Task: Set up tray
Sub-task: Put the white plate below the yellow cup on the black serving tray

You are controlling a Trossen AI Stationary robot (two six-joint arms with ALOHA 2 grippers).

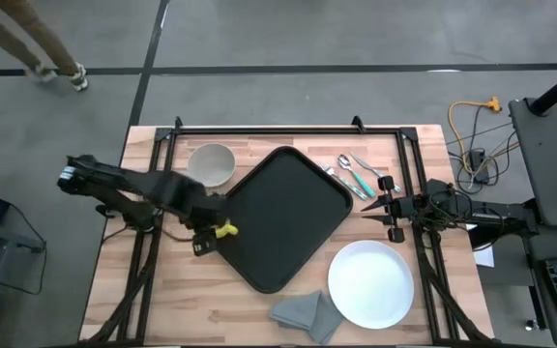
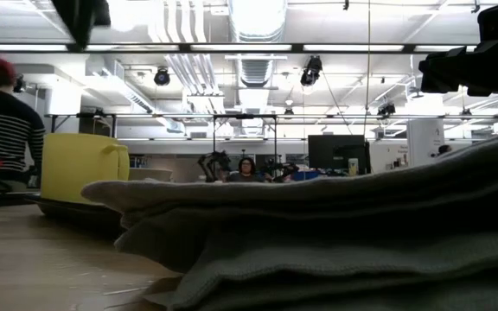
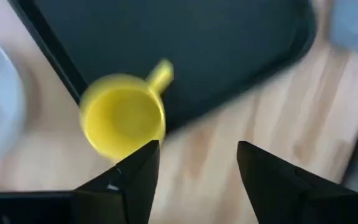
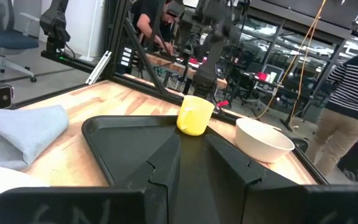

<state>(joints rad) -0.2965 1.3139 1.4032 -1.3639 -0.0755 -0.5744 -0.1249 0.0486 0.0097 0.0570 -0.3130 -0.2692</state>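
Left wrist view first: left gripper (image 3: 197, 149), hovered with jaws wide and nothing between them, just short of yellow mug (image 3: 123, 124). Sat right at the rim of the black tray (image 3: 166, 50), handle poking over the tray's floor; could not tell whether perched on the rim or just beside it on the wood.

Risk, as a judgement: if perched on that raised rim, likely to rock or tip with any nudge. Could also get clipped by those open fingers on a pull-away, and knocked off toward the white bowl (image 1: 211, 164) close by.

Farther across: tray lay turned at an angle in the middle of the wooden table (image 1: 162, 300), nothing clearly inside it. Parked past the tray's far corner, right gripper (image 1: 392, 205), jaws parted only narrowly, empty. Waited off the tray: cutlery (image 1: 356, 174) just beside that gripper, round white plate (image 1: 370, 282) and folded grey cloth (image 1: 307, 314) near the front edge. Plenty left to load, by the look of it.

Beyond the table: grey floor, metal frame, orange cable. Farthest back, a workshop with ceiling lights, screens, and a person in a striped top (image 2: 3, 121).
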